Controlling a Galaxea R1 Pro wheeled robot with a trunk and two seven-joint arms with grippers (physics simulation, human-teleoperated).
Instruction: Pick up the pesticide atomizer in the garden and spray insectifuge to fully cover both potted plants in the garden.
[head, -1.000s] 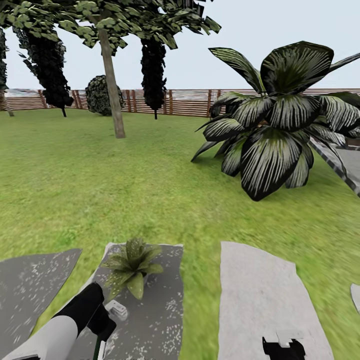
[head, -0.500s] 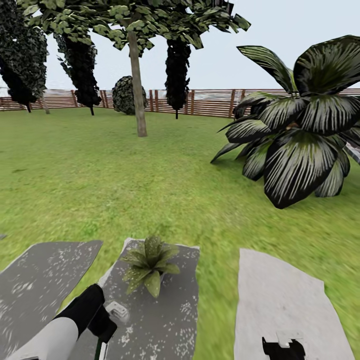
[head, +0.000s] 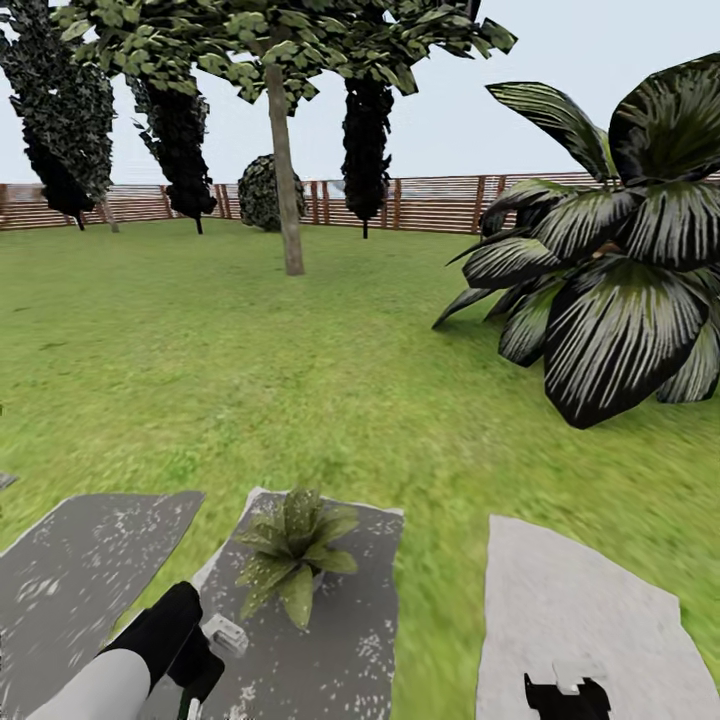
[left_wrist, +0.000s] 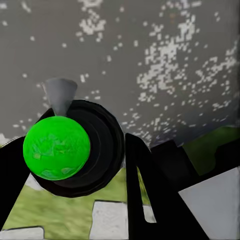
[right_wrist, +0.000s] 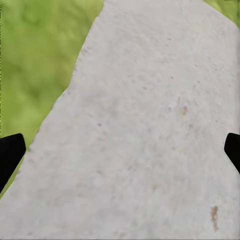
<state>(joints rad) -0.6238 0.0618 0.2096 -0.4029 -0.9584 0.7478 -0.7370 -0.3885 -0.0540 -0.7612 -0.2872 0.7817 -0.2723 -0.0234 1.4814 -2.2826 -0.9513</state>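
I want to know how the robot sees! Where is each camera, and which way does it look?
Head view: up on the robot's head, looking forward and down over the lawn, a potted plant on a grey stone, and both arms.
Left wrist view: by the left gripper, looking down its fingers at the pesticide atomizer it grips.
Right wrist view: by the right gripper, looking down at a pale stone, fingertips wide apart.
Shared: head and right wrist views both show the pale stone.

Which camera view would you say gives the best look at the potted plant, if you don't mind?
The head view: the potted plant shows whole, standing on a dark stepping stone ahead of the left gripper. The wrist views look onto stone and grass instead.
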